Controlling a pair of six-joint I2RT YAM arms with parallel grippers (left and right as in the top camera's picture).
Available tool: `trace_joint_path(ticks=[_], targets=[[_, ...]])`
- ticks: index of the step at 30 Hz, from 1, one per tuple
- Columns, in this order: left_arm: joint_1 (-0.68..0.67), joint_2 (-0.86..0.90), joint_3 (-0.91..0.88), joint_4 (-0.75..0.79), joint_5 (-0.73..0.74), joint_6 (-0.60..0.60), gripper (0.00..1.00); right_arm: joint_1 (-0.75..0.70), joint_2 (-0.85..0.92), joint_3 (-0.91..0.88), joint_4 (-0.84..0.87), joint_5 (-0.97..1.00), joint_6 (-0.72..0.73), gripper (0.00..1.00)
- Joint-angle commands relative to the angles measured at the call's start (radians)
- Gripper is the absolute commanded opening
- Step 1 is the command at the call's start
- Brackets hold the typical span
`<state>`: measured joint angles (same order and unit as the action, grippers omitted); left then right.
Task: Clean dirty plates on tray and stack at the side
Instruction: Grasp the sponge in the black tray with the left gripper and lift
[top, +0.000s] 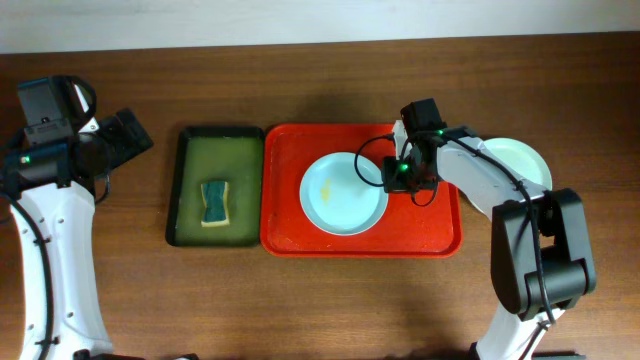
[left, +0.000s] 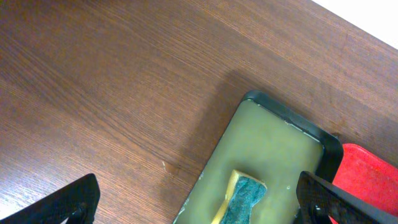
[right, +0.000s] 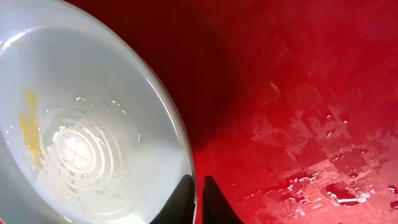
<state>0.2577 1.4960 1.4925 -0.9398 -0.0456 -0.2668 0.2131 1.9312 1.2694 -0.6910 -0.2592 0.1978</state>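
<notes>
A pale blue plate (top: 343, 193) with a yellow smear lies on the red tray (top: 285, 215). My right gripper (top: 392, 177) is shut on that plate's right rim; in the right wrist view the fingers (right: 199, 202) pinch the rim of the plate (right: 81, 137) over the wet tray (right: 311, 93). A second pale plate (top: 520, 160) sits on the table to the right of the tray, partly hidden by the right arm. A third plate is not in view. My left gripper (left: 199, 202) is open and empty, above the table near the green tray's left edge.
A dark green tray (top: 190, 200) holding a yellow and teal sponge (top: 214, 203) stands left of the red tray; the sponge (left: 242, 199) also shows in the left wrist view. Water drops lie on the red tray floor.
</notes>
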Motion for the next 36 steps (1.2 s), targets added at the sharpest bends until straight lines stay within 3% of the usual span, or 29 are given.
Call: trace_joint_path(ticks=[1, 3, 4, 5, 6, 7, 8, 10, 14, 17, 22, 25, 29, 36], targets=[[0.003, -0.003, 0.006, -0.001, -0.003, -0.01, 0.99, 0.003, 0.008, -0.008, -0.001, 0.012, -0.006, 0.19], [0.003, -0.003, 0.006, -0.017, 0.034, -0.01, 0.99, 0.005, 0.008, -0.017, 0.0, 0.012, -0.006, 0.11], [0.003, -0.002, 0.003, -0.085, 0.151, -0.009, 1.0, 0.01, 0.008, -0.018, 0.0, 0.012, -0.006, 0.12], [-0.011, 0.004, -0.017, -0.099, 0.213, 0.004, 0.84, 0.011, 0.008, -0.018, 0.0, 0.012, -0.006, 0.13], [-0.054, 0.016, -0.059, -0.106, 0.241, 0.05, 0.75, 0.011, 0.008, -0.018, 0.0, 0.012, -0.006, 0.17], [-0.095, 0.027, -0.091, -0.101, 0.24, 0.084, 0.77, 0.011, 0.008, -0.018, 0.0, 0.012, -0.006, 0.19], [-0.159, 0.052, -0.127, -0.094, 0.201, 0.108, 0.99, 0.011, 0.008, -0.019, 0.0, 0.011, -0.006, 0.19], [-0.217, 0.089, -0.132, -0.089, 0.185, 0.108, 0.69, 0.013, 0.008, -0.019, 0.0, 0.011, -0.006, 0.16], [-0.315, 0.205, -0.134, -0.083, 0.101, 0.129, 0.7, 0.037, 0.008, -0.019, 0.004, 0.013, -0.006, 0.09], [-0.34, 0.311, -0.134, -0.081, 0.03, 0.16, 0.56, 0.037, 0.008, -0.019, 0.004, 0.013, -0.006, 0.08], [-0.313, 0.424, -0.134, -0.06, 0.012, 0.122, 0.53, 0.037, 0.008, -0.019, 0.008, 0.013, -0.006, 0.08], [-0.298, 0.441, -0.134, -0.06, 0.015, 0.122, 0.42, 0.037, 0.008, -0.019, 0.008, 0.013, -0.006, 0.08], [-0.298, 0.484, -0.134, -0.048, 0.015, 0.122, 0.42, 0.037, 0.008, -0.019, 0.008, 0.013, -0.006, 0.08], [-0.299, 0.503, -0.155, 0.003, 0.028, 0.122, 0.22, 0.037, 0.008, -0.019, 0.011, 0.013, -0.006, 0.08]])
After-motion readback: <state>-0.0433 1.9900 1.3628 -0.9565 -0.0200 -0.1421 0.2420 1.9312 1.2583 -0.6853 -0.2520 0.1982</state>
